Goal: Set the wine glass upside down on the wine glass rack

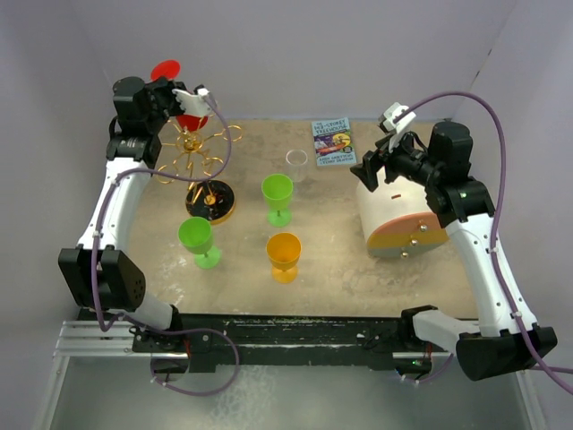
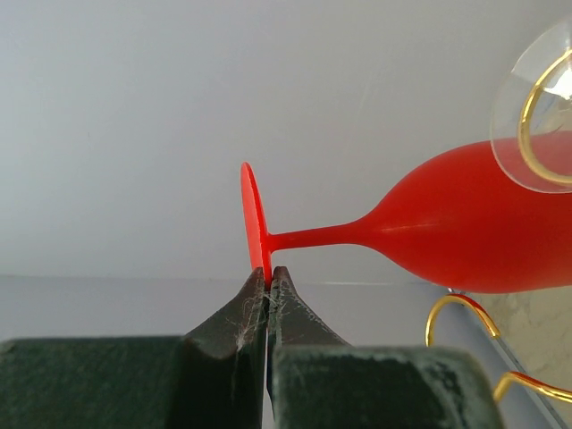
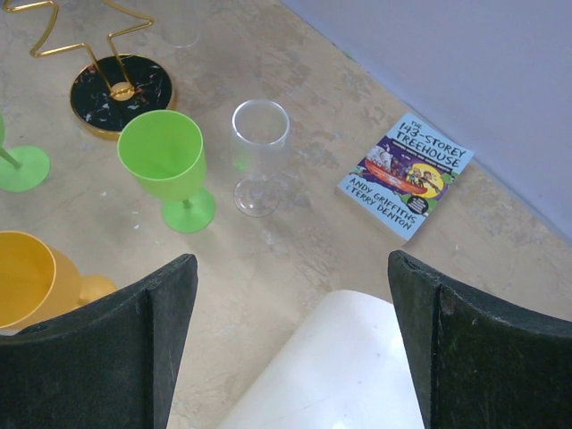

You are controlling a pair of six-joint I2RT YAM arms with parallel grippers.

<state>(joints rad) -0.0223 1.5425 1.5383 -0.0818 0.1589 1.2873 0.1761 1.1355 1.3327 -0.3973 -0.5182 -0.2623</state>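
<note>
My left gripper (image 1: 185, 90) is shut on the rim of the foot of a red wine glass (image 1: 166, 69), held high at the back left over the rack. In the left wrist view the fingertips (image 2: 255, 295) pinch the foot's edge, and the red glass (image 2: 447, 223) stretches right, its bowl beside the gold loops (image 2: 456, 308). The wine glass rack (image 1: 192, 148) is a gold wire tree on a round black base (image 1: 211, 202). My right gripper (image 1: 380, 166) is open and empty above a white cylinder (image 1: 398, 219).
Two green glasses (image 1: 277, 193) (image 1: 197, 237), an orange glass (image 1: 284, 253) and a clear glass (image 1: 296, 161) stand on the table. A blue book (image 1: 333, 141) lies at the back. A clear round disc (image 2: 536, 116) overlaps a gold loop at the rack's top.
</note>
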